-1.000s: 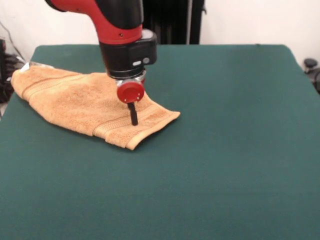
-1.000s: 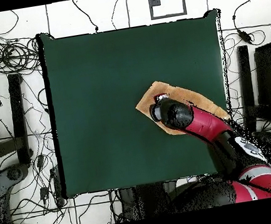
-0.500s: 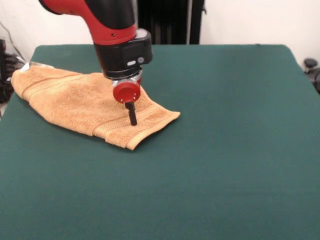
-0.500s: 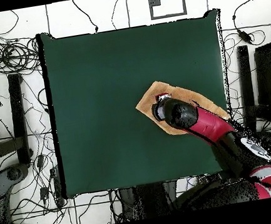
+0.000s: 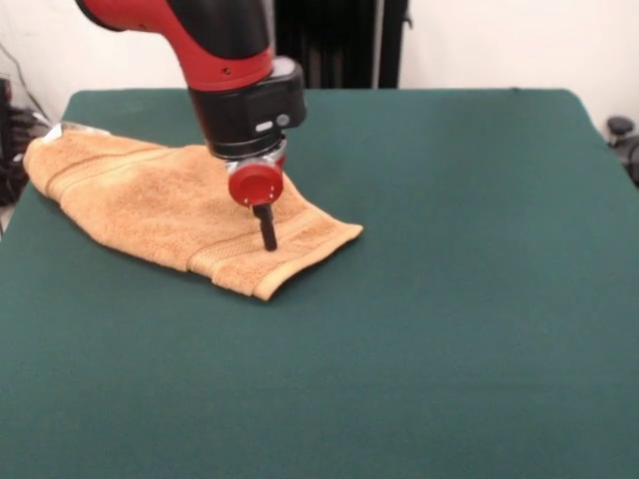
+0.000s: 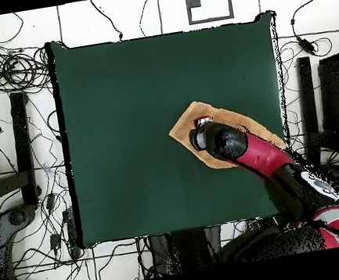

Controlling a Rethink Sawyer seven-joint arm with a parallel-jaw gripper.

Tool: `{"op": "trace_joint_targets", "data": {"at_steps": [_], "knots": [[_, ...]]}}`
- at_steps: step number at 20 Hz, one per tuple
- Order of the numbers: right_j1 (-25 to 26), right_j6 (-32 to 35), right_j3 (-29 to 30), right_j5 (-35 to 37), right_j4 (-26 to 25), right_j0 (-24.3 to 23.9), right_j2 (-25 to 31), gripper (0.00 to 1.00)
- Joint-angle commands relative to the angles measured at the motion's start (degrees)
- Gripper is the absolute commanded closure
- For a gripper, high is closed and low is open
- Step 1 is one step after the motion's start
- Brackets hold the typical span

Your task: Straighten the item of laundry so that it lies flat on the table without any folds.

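The orange-tan towel (image 5: pixel 140 200) lies at the left of the green table (image 5: pixel 449 299) in the front view. It is folded over into a long wedge, with a border band near its pointed right end. Its left end reaches the table's edge. My gripper (image 5: pixel 268 242) comes straight down from the red and black arm, and its tip rests on the towel at the border band. I see it edge-on as one black stem, so its state is unclear. In the overhead view the arm covers most of the towel (image 6: pixel 181 131), and the gripper (image 6: pixel 197 138) sits over its left end.
The overhead view shows cables (image 6: pixel 4 73) and black stands on the floor around the table (image 6: pixel 122 122). The towel's far end lies at the table's right edge in that view.
The gripper shifted a little left and then back right, staying down on the towel. The towel's pointed end has crept very slightly to the right.
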Motion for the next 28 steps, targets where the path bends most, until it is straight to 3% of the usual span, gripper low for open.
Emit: {"op": "trace_joint_targets", "data": {"at_steps": [1, 6, 17, 22, 23, 28], "knots": [[6.48, 1.77, 4.88, 10.7, 2.23, 5.44, 8.33, 0.0], [5.08, 2.28, 4.3, 16.26, 3.62, 6.46, 8.11, 0.0], [14.09, -0.24, 0.68, 4.87, 2.2, 3.77, 11.51, 0.0], [14.64, -1.58, 0.37, 5.04, 0.96, 3.02, 12.11, 0.0], [14.51, -1.76, 0.3, 4.42, 0.15, 3.09, 12.04, 1.0], [13.09, 2.26, 0.06, 7.62, 2.61, 5.5, 9.36, 1.0]]}}
